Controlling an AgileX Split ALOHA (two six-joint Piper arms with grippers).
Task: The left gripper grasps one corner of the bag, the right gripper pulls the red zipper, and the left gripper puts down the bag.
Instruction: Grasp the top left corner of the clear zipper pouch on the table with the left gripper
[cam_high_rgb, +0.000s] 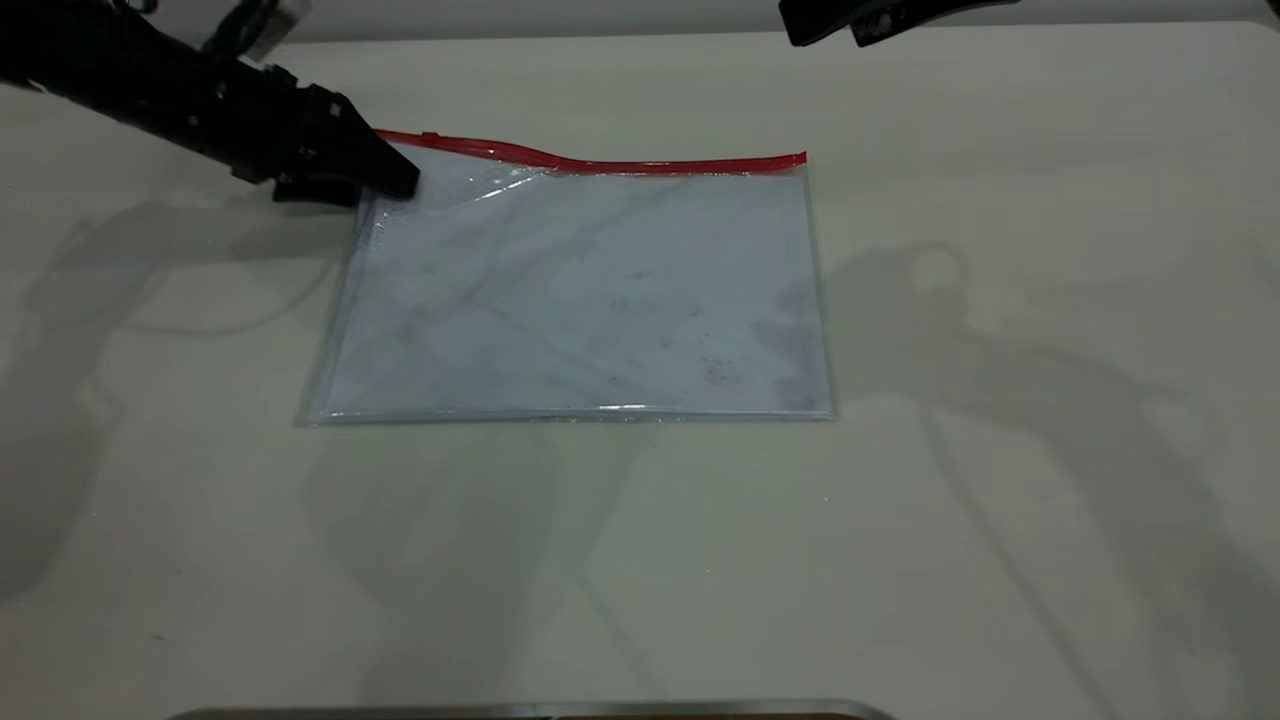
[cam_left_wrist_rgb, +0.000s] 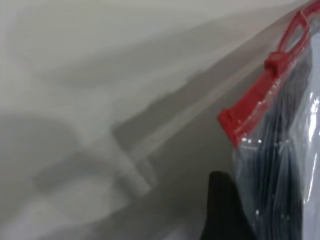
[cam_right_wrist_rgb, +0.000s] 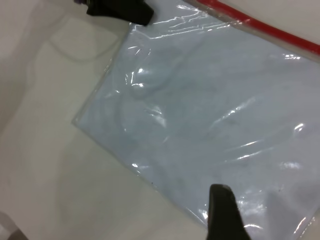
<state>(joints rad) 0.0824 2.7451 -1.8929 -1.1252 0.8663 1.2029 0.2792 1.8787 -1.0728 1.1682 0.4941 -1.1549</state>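
At the bag's (cam_high_rgb: 580, 300) ten o'clock corner (cam_high_rgb: 385, 195), the left tool (cam_high_rgb: 395, 180) is closing on the clear plastic just below where the red zipper (cam_high_rgb: 600, 160) ends. That corner looks lifted slightly off the desk (cam_high_rgb: 1000, 500), since the red strip bows upward there and sinks back flat toward two o'clock. Otherwise the bag lies flat near the desk's middle, with white sheets showing through it and the red strip along its twelve o'clock edge. A small slider tab (cam_high_rgb: 430, 135) sits on the strip close to the ten o'clock corner; the left wrist view shows it (cam_left_wrist_rgb: 276, 61) a little along from the strip's end.

Up at one o'clock, the right tool (cam_high_rgb: 860, 20) hangs well apart from the bag, and whether its fingers are spread or closed I cannot tell.

Judging by this layout, the step in hand is closing the left tool on the bag's corner. After that, the left tool should keep the corner taut and only slightly raised, so the strip stays straight rather than buckled. The right tool should come down onto the tab itself, not the strip, pinch it squarely, then draw steadily along the edge toward three o'clock. Pulling upward would probably drag the whole bag.
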